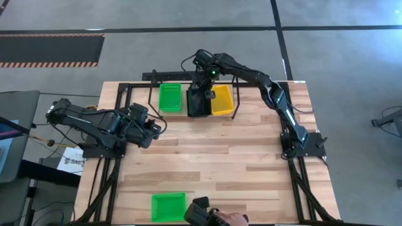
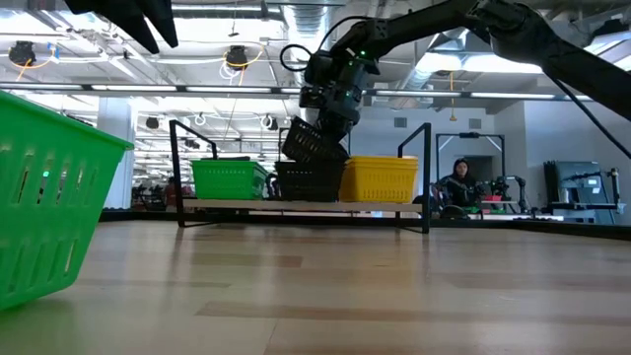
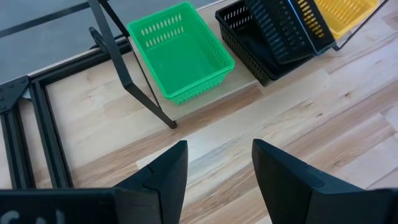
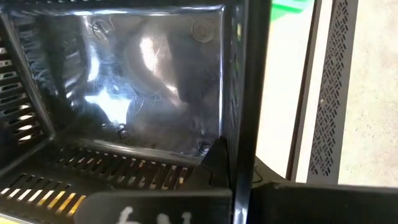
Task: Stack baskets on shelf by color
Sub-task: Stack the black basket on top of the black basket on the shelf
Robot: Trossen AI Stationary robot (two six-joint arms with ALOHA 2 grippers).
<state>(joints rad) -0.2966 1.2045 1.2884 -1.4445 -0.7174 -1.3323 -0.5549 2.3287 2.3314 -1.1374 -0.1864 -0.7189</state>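
Fingers of our right gripper (image 2: 330, 118) clamp a tilted black basket (image 2: 314, 144) above the shelf (image 2: 296, 206), while our left gripper (image 3: 216, 171) waits open beside that shelf.

Your right gripper (image 1: 206, 94) reaches to twelve o'clock, clamped, apparently on a rim; your left gripper (image 1: 158, 127) waits at nine, fingers apart.
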